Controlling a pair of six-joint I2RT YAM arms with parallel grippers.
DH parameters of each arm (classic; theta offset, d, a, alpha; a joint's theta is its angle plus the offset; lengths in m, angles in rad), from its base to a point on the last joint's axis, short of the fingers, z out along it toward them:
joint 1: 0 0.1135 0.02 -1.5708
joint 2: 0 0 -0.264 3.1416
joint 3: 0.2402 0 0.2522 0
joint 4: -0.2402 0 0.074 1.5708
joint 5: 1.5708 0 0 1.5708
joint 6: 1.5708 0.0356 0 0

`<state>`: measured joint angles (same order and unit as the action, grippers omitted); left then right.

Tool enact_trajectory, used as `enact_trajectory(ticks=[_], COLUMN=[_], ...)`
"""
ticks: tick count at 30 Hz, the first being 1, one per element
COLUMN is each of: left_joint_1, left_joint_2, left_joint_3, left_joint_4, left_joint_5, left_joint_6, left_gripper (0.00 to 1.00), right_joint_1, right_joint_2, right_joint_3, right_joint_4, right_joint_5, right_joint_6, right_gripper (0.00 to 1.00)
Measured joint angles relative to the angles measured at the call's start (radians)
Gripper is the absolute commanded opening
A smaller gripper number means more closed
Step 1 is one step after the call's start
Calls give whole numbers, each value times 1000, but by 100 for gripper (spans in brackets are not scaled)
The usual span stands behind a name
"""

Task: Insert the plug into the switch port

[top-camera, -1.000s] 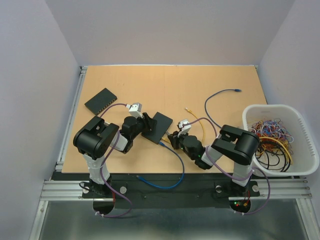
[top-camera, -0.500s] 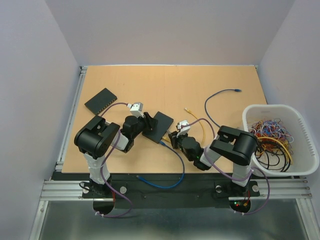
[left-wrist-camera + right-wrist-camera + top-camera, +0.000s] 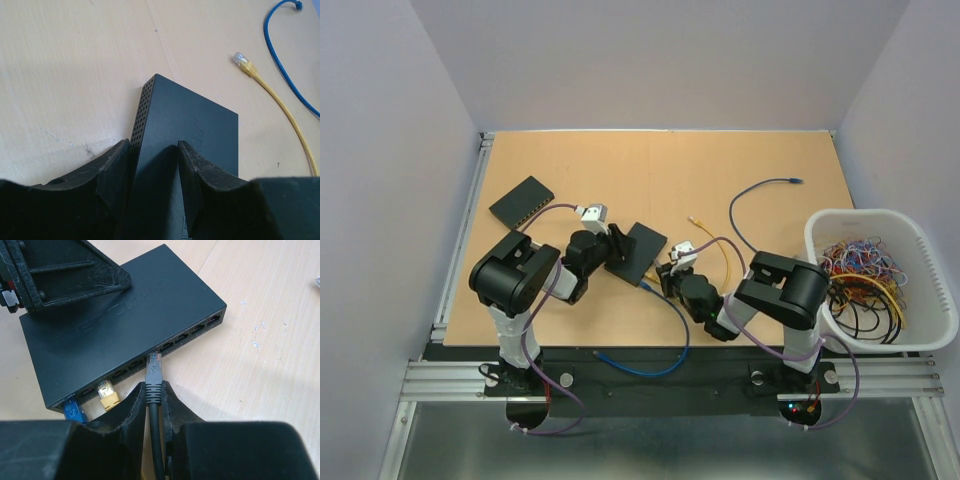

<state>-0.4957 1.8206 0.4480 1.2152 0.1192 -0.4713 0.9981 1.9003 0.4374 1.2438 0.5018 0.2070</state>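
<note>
L gripper [image 3: 153,147]: jaws partly closed, clamped on the near end of the black switch [image 3: 185,115], one finger at its vented side, the other over its top face. The switch lies flat on the table [image 3: 720,160], centre-front btwn the two arms, w/ its port row facing the R arm.

R gripper [image 3: 152,394]: jaws nearly closed, pinching the grey plug [image 3: 154,372] by its boot; black cable runs back btwn the fingers. The plug points at the switch's front face, w/ its clear tip at the mouth of a port approx mid-row. Most of the plug body is outside, not seated. Can't tell if the tip touches.

Same port row, left end in the R wrist view: blue plug [image 3: 72,412] and yellow plug [image 3: 107,396] sit w/ an empty port btwn them.

Also on the table: loose yellow cable [image 3: 280,100] and blue cable [image 3: 277,55] beyond the switch, and a 2nd black switch [image 3: 520,201] far left. A white basket [image 3: 865,215] of mixed cables sits at right.
</note>
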Motion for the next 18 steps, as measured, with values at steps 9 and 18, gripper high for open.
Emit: enact_trajectory(ticks=[9,18], left_joint_1=[0,-3], left_joint_2=[43,66], left_joint_3=[46,81], left_joint_4=[16,13], left_joint_5=[51,97], left_joint_6=[56,101], left_gripper=[50,48], right_joint_1=[43,57], right_joint_2=[31,32], right_joint_3=[18,13], right_joint_4=[17,22], right_joint_5=[37,75], right_joint_6=[-82,-123], right_gripper=[0,0])
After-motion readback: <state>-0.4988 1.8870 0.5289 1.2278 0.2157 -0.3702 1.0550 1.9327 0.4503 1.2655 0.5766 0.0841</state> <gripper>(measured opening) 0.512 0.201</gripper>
